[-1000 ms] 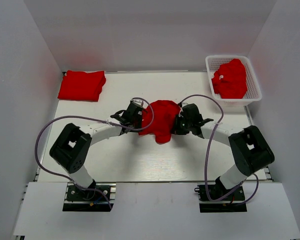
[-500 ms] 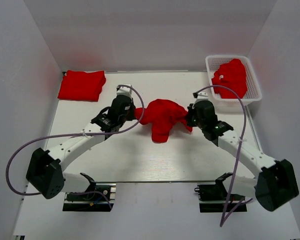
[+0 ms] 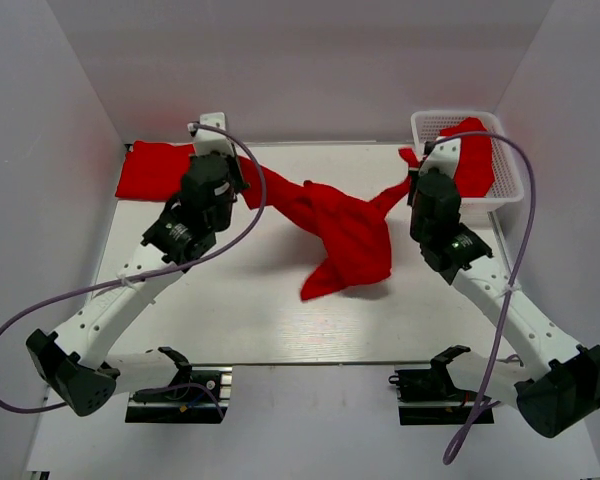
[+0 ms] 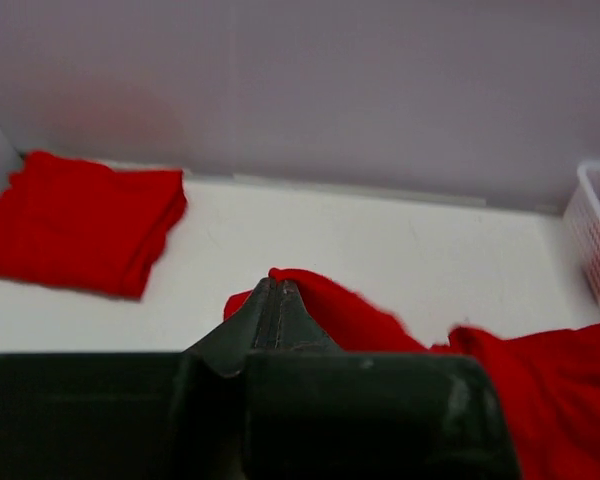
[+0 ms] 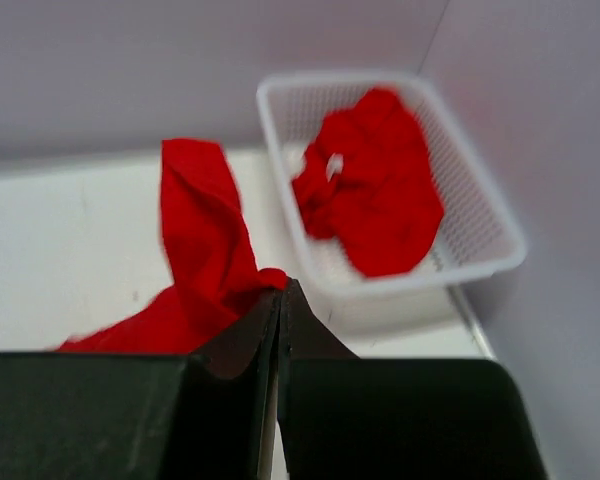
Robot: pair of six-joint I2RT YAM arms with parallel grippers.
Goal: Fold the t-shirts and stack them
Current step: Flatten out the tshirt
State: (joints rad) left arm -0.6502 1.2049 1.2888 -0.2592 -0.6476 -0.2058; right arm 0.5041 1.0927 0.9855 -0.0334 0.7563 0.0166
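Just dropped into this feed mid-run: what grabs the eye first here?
A red t-shirt hangs stretched between the left gripper and the right gripper, both shut on its ends, sagging over mid-table. A folded red pile lies at the far left corner, and a crumpled t-shirt sits in the white basket at far right.
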